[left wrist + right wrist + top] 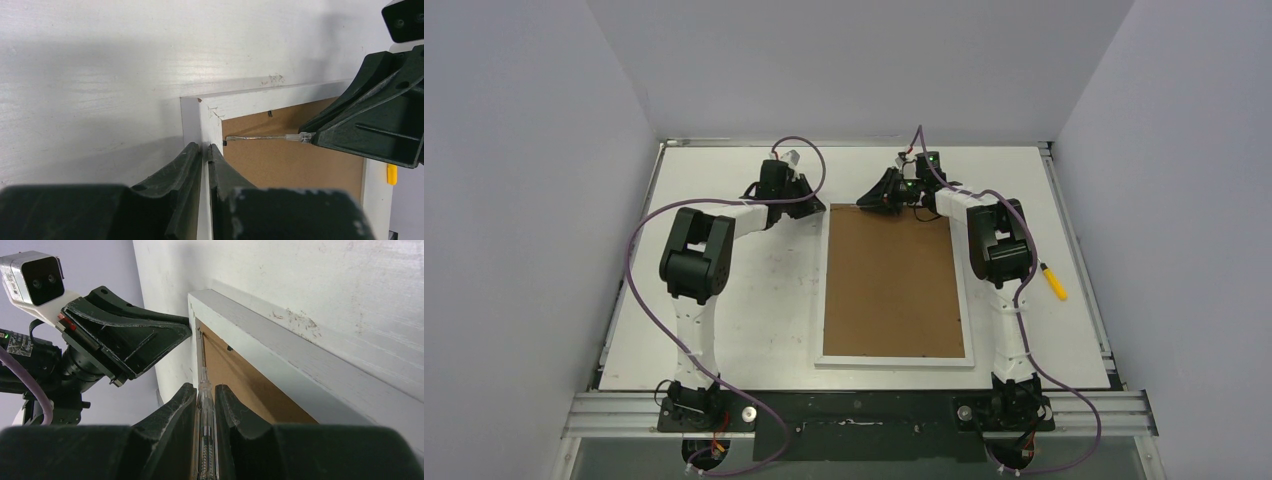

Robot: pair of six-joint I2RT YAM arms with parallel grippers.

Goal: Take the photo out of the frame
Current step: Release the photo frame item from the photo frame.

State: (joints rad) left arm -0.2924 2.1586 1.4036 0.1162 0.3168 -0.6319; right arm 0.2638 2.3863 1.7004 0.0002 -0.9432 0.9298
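Frame (892, 280) face-down on the white counter (724, 330), both grippers at its far end.

The frame is a large rectangle lying flat, brown fibreboard back upward, with a narrow white border all round; its front face is hidden. The left gripper (205, 147) is at the frame's far left corner, fingers narrowed onto the white left border, one on each side of it. The right gripper (206, 387) is over the frame's far edge, clamped on a clear-handled screwdriver (265, 137) whose thin metal tip reaches a small black tab (224, 143) just inside that same corner. A small yellow item (1054, 282) lies right of the frame, apart from it.
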